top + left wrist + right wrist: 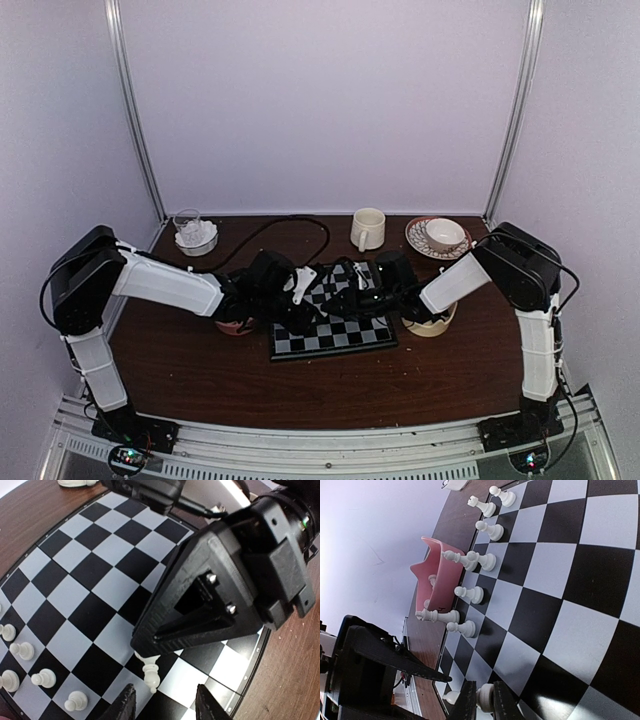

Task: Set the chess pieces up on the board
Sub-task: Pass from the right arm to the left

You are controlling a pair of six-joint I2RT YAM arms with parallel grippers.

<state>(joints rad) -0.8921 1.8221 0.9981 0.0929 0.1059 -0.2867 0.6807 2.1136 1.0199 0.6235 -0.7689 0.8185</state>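
Board [335, 318] mid-table, chess pieces [470, 594] along its left edge, bowl [440, 580] just left of it, mug [367, 229] behind

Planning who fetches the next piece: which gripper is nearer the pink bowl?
Left. The left gripper reaches over the board from the pink bowl's side; the right gripper meets it from the opposite side, holding a white piece.

No legible text, label or number shows anywhere.
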